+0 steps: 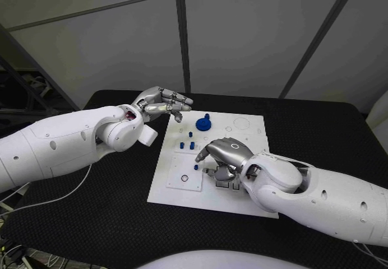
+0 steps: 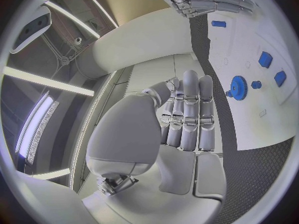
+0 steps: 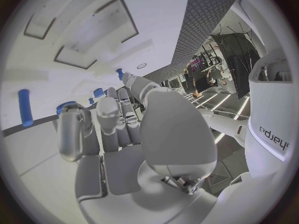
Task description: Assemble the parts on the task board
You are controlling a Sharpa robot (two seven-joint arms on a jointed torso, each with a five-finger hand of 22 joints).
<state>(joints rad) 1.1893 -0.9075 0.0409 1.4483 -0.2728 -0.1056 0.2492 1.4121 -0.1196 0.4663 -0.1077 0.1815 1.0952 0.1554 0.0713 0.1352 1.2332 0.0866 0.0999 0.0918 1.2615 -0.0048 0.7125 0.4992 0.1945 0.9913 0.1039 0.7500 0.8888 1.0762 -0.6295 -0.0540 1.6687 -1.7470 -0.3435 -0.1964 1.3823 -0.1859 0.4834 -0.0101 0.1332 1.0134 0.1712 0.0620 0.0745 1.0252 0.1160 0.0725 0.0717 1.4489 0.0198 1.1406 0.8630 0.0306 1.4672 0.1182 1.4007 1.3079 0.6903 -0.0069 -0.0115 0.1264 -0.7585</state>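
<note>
**Hands over the task board**

While the right hand [image 1: 224, 158] hovers curled over the task board [image 1: 243, 199], whether it grips anything cannot be told; the left hand [image 1: 164, 103] hovers empty, fingers curled. Blue parts [image 1: 204, 122] stand nearby on the desk [image 1: 97, 224].

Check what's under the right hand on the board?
The right hand hovers over the task board, fingers curled by small blue parts. Whatever lies beneath its palm is covered.

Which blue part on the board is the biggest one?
The round blue gear at the far end of the task board, near the left hand. The other blue parts are small pegs and blocks.
</note>
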